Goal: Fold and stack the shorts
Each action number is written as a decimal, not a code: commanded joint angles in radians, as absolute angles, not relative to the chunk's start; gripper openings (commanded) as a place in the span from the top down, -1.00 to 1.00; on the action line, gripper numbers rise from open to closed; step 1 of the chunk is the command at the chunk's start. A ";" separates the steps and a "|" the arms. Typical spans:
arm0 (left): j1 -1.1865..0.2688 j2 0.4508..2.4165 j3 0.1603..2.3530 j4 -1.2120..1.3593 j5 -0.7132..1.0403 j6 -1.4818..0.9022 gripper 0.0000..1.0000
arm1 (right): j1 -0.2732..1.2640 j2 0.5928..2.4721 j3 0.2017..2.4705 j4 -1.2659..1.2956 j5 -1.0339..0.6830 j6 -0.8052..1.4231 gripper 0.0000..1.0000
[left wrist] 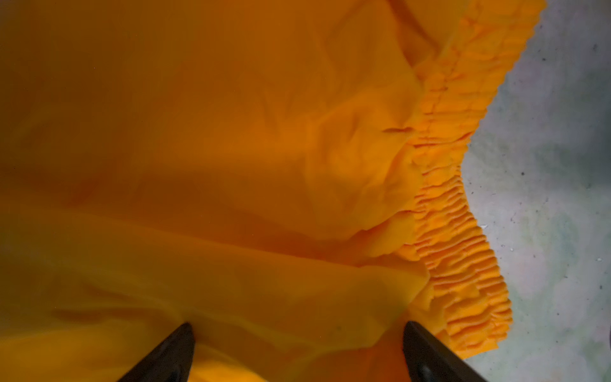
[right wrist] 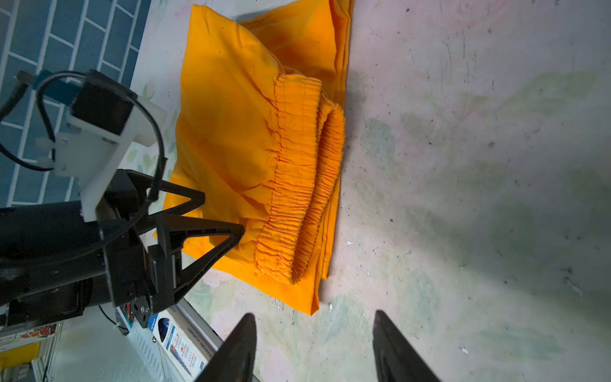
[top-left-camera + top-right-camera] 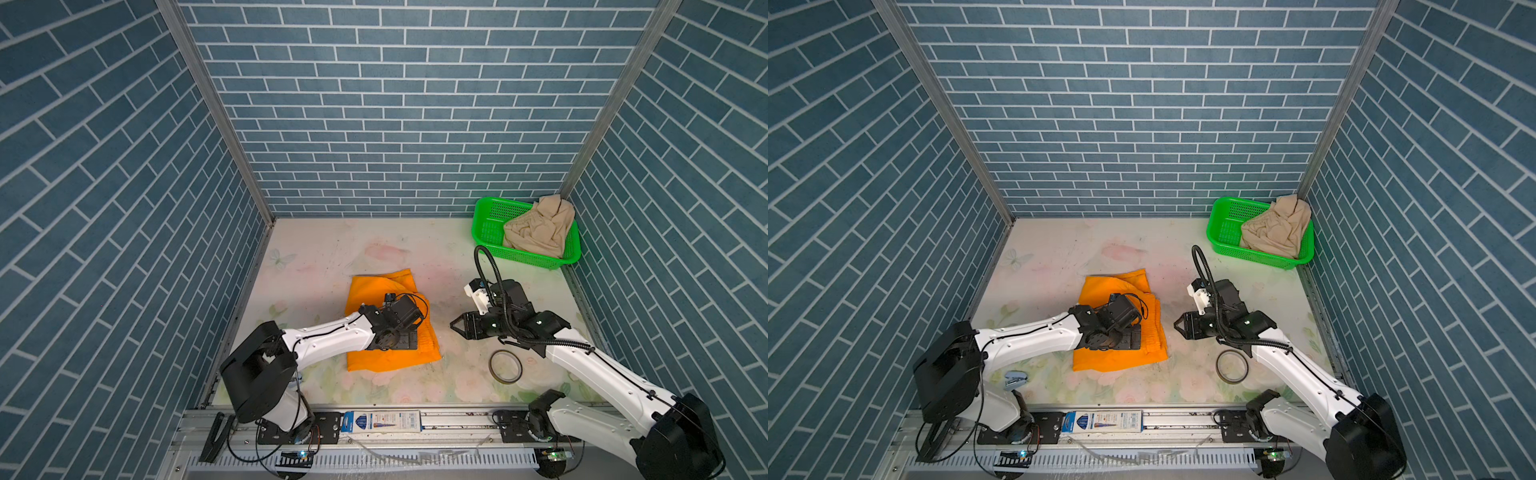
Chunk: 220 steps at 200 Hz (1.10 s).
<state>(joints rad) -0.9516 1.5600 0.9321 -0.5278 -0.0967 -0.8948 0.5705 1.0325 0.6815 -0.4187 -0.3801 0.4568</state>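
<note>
Left gripper [image 1: 297,344] wide open over orange shorts [image 3: 374,361], right gripper [image 2: 314,317] open, empty. Cloth limp; I'd pinch waistband [image 2: 297,165].

Even overhead light, top views crisp.
In the left wrist view the orange shorts [image 1: 231,148] fill the frame, dim and soft-focused; the right wrist view is bright, with soft shadows on the worktop [image 2: 496,198].
</note>
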 commanded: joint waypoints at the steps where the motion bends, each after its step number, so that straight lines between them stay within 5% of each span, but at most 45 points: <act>1: -0.964 1.624 0.933 -0.507 -0.138 -0.887 -0.99 | 0.565 1.002 0.667 -0.420 -0.380 0.512 -0.14; 75: -0.856 1.527 0.859 -0.586 -0.117 -0.580 -0.99 | 0.569 1.016 0.729 -0.545 -0.388 0.329 -0.17; 139: -0.854 1.155 0.781 -0.746 -0.137 -0.811 -0.99 | 0.634 1.590 1.191 -0.411 -0.433 0.011 -0.24; 220: -0.848 0.793 0.360 -0.445 -0.084 -1.085 -0.89 | 0.755 2.123 1.679 -0.385 -0.290 -0.112 -0.28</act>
<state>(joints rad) -0.8547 0.8295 0.4114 -0.5476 -0.1043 -1.0096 0.7673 2.0346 1.5723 -0.3756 -0.3462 -0.0608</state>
